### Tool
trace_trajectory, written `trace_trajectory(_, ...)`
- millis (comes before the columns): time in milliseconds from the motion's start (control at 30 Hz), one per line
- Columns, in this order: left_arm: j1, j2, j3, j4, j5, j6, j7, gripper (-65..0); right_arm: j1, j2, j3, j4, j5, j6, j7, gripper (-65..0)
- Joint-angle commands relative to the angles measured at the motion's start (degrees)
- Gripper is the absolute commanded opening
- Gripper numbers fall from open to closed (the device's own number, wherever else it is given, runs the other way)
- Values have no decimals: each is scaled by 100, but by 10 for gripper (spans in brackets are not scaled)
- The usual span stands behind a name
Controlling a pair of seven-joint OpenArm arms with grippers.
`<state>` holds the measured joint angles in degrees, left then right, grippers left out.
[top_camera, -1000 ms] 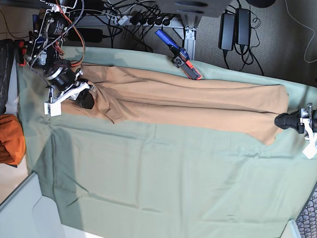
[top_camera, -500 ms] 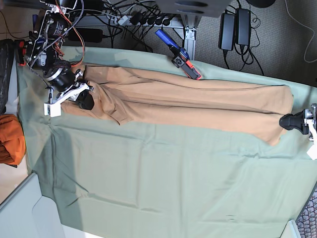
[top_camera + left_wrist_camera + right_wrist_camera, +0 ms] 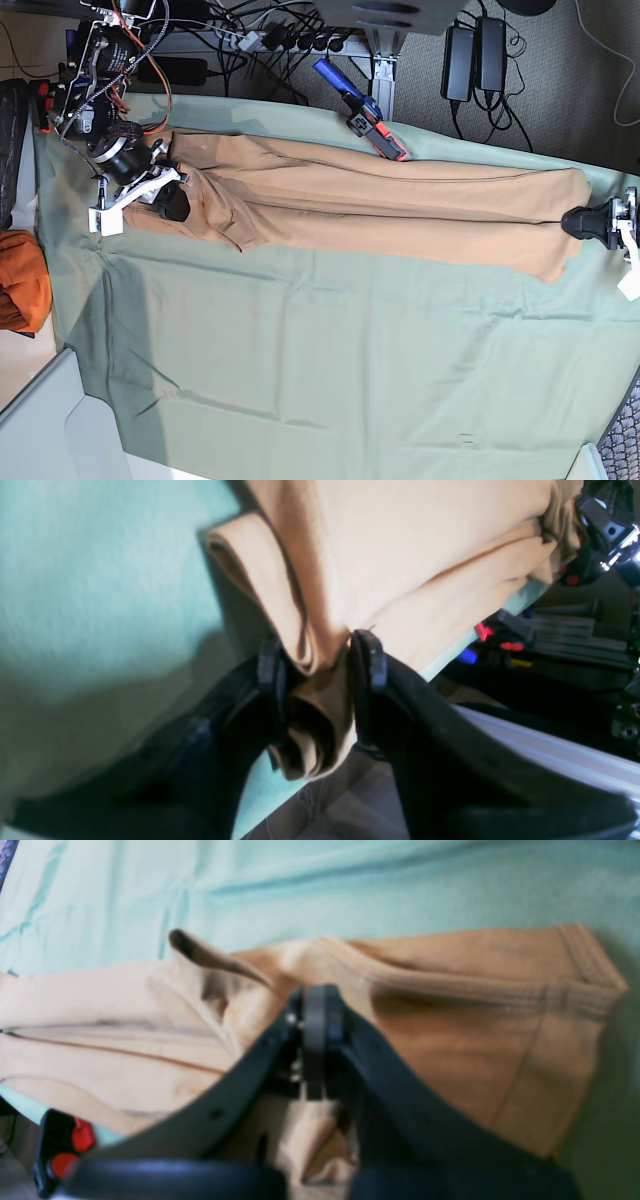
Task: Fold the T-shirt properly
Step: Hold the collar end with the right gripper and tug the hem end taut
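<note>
The tan T-shirt [image 3: 380,200] lies folded into a long narrow band, stretched left to right across the sage-green cloth [image 3: 330,350]. My right gripper [image 3: 172,203] is at the band's left end. In the right wrist view it [image 3: 315,1010] is shut on a fold of the T-shirt [image 3: 475,1040] near a ribbed hem. My left gripper [image 3: 575,222] is at the band's right end. In the left wrist view it [image 3: 320,662] is part open around a bunched edge of the T-shirt [image 3: 400,555], held just off the cloth.
A brighter orange cloth bundle [image 3: 20,280] sits past the table's left edge. A blue and red clamp [image 3: 362,112] lies at the far edge, touching the shirt's far side. Cables and power bricks [image 3: 475,55] lie behind the table.
My left gripper has moved a little toward the far side with the shirt's right end, and the band is pulled straighter. My right gripper has barely moved.
</note>
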<state>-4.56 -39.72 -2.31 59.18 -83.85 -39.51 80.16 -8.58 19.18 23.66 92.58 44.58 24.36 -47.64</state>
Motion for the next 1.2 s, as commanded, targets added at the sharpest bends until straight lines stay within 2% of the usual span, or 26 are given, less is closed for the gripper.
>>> trace_trajectory(0, -85, -138, -37, 76, -115, -49, -16, -424, 59, 79, 37, 107, 90, 695, 103, -650)
trace_trajectory(67, -85, -138, -37, 76, -115, -49, -16, -433, 61, 81, 37, 107, 90, 695, 90, -650)
trace_trajectory(100, -85, -138, -37, 76, -115, -49, -16, -462, 61, 79, 37, 107, 90, 695, 92, -650)
trace_trajectory(167, -85, -122, -37, 76, -115, -49, -16, -602, 61, 79, 37, 107, 90, 695, 92, -650)
trace_trajectory(200, -85, -109, -37, 76, -115, -49, -16, -650, 61, 79, 37, 107, 90, 695, 92, -650)
trace_trajectory(400, -164, -90, -39, 76, -115, -49, -16, -650, 61, 79, 39, 107, 190, 695, 94, -650)
trace_trajectory(667, -789, -92, -39, 76, -115, -49, -16, -650, 61, 81, 310, 332, 262, 695, 92, -650)
trace_trajectory(800, -1036, -94, -39, 76, 498, -49, -16, -650, 61, 81, 527, 444, 260, 695, 90, -650)
trace_trajectory(933, -1272, -92, -37, 74, 1097, -49, -389, -650, 61, 81, 640, 444, 262, 695, 74, -650)
trace_trajectory(1167, -1497, -90, -37, 9, 1635, -49, -715, -650, 61, 79, 645, 444, 299, 695, 66, -650)
